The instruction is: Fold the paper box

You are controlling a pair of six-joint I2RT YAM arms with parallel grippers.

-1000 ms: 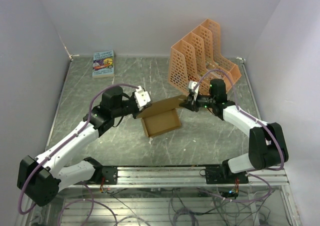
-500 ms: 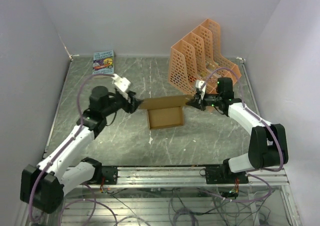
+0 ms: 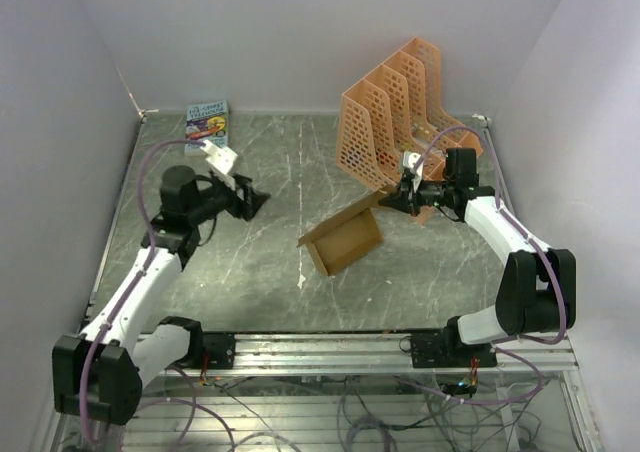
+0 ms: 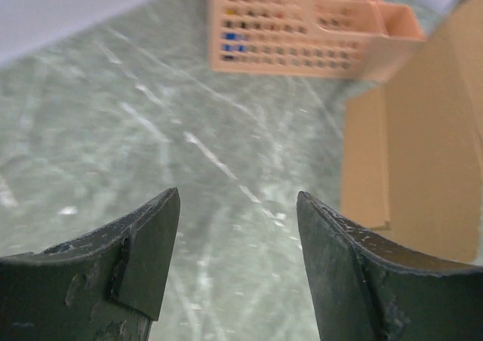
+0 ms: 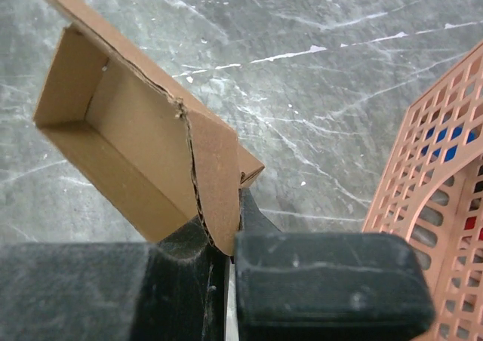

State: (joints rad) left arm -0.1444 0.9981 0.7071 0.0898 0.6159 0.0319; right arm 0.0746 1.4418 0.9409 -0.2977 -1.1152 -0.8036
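Top view: the paper box (image 3: 342,240) was found close to the middle of the table (image 3: 280,172), a little toward 4 o'clock. It was a shallow open tray of plain tan card and was seen tilted, with its far-right flap raised toward 2 o'clock. Whether its low corner at 8 o'clock touched the table could not be told.

The right gripper (image 3: 392,198) was seen at 2 o'clock from the box, clamped on that raised flap. Right wrist view: the creased flap of the box (image 5: 128,145) was pinched between the closed fingers of the right gripper (image 5: 230,258), and the tray's open inside was turned toward the camera.

The left gripper (image 3: 255,200) was noted at 9 o'clock from the box, well apart from it. Left wrist view: the jaws of the left gripper (image 4: 236,205) stood apart with nothing between them; the box (image 4: 423,152) was seen ahead toward 2 o'clock.

An orange rack (image 3: 405,112) stood at 1 o'clock on the table, just behind the right gripper. A small printed book (image 3: 207,125) leaned at 11 o'clock against the back wall.
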